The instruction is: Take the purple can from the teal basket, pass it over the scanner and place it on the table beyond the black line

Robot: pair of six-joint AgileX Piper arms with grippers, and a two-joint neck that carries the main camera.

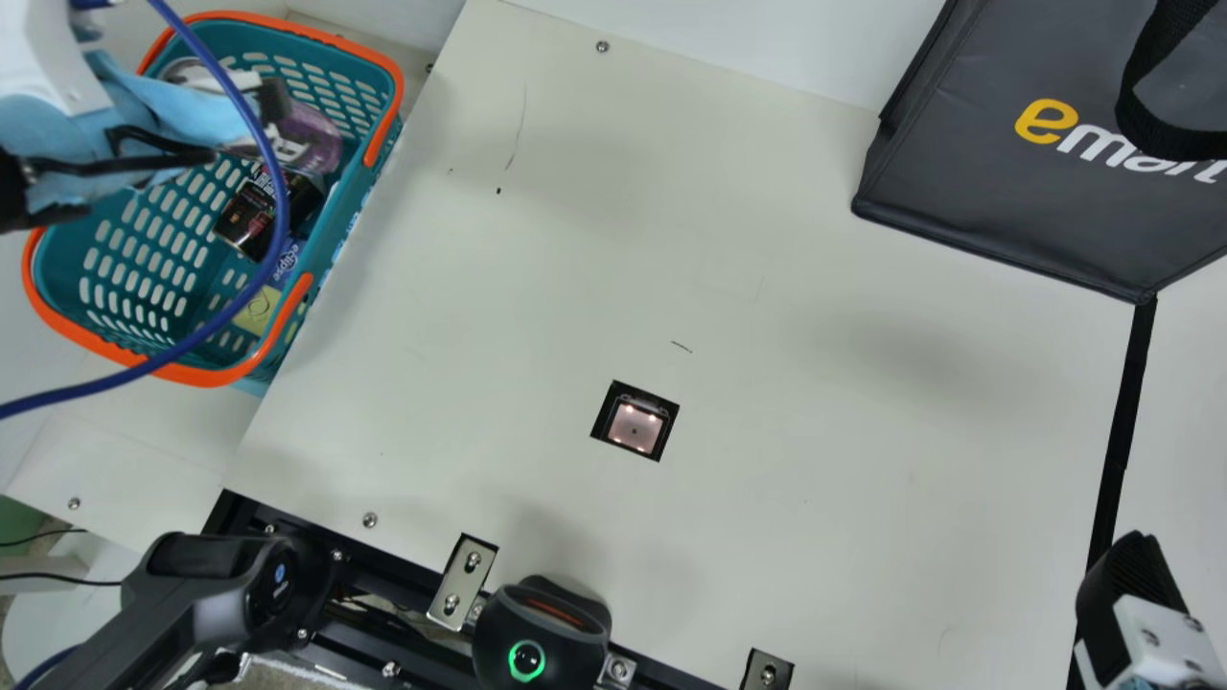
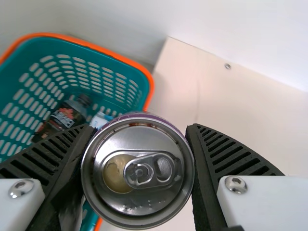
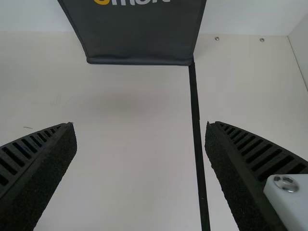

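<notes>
At the upper left of the main view, my left gripper (image 1: 273, 120) is over the teal basket (image 1: 101, 216), shut on the purple can (image 1: 314, 137). From the left wrist view, the silver lid of the purple can (image 2: 138, 171) faces the camera, gripped between both fingers of the left gripper (image 2: 139, 163). My right gripper (image 1: 1131, 585) is at the lower right beside the black line (image 1: 1122, 412). In the right wrist view the right gripper (image 3: 140, 132) is open with nothing between its fingers, the black line (image 3: 196, 125) behind. The scanner window (image 1: 635, 427) lies in the table, lit.
Inside the basket lie a dark bottle (image 2: 65, 117) and several small packs, one a yellow item (image 1: 257, 311). A dark grey bag (image 1: 997, 182) stands at the back right, near the line's far end. A black device with a green ring (image 1: 542, 632) sits at the front edge.
</notes>
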